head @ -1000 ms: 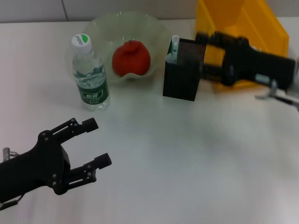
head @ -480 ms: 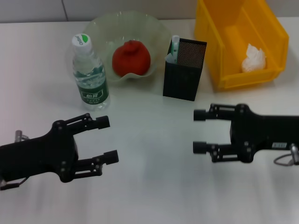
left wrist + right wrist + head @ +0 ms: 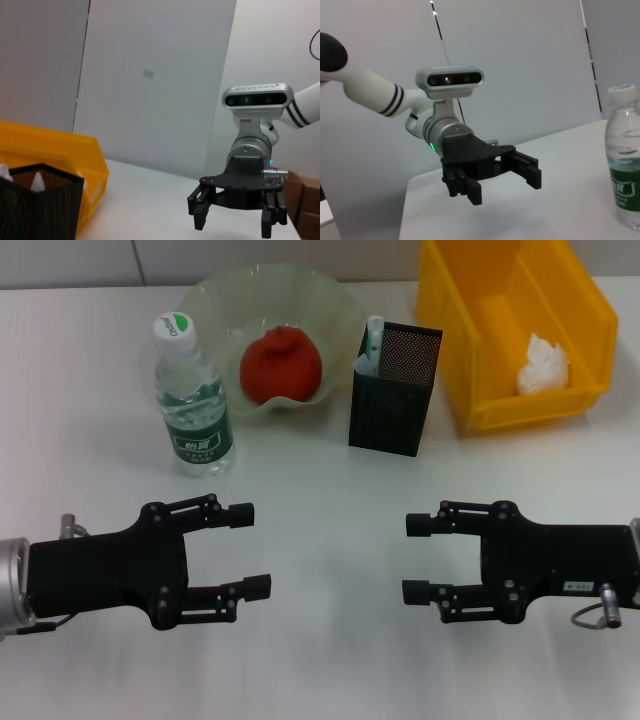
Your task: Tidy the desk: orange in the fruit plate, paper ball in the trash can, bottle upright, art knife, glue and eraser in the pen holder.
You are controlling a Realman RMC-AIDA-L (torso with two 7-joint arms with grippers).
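A white bench (image 3: 330,540) seen from above, with two black robot arms reaching in from the lower corners.

In the lower left of the frame, the left tool (image 3: 250,550) hovers over bare bench, its two fingers spread wide and holding nothing. The right wrist view shows it the same way (image 3: 502,177), spread and empty.

In the upper left stands the bottle (image 3: 192,400), upright, white cap on top. Just right of it, at the upper middle, sits the plate (image 3: 215,295), a pale green ruffled bowl, with the orange (image 3: 281,365) resting inside it.

Right of the plate, near the top centre, stands the pen holder (image 3: 392,400), a black mesh box. A pale tip of something pokes out of its left side; what it is cannot be told.

In the upper right sits the yellow trash can (image 3: 470,330), just beside the pen holder. The paper ball (image 3: 542,365) lies inside it.

In the lower right, the right tool (image 3: 417,558) hovers over bare bench, fingers spread and empty, facing the left tool. The left wrist view confirms this (image 3: 235,215).
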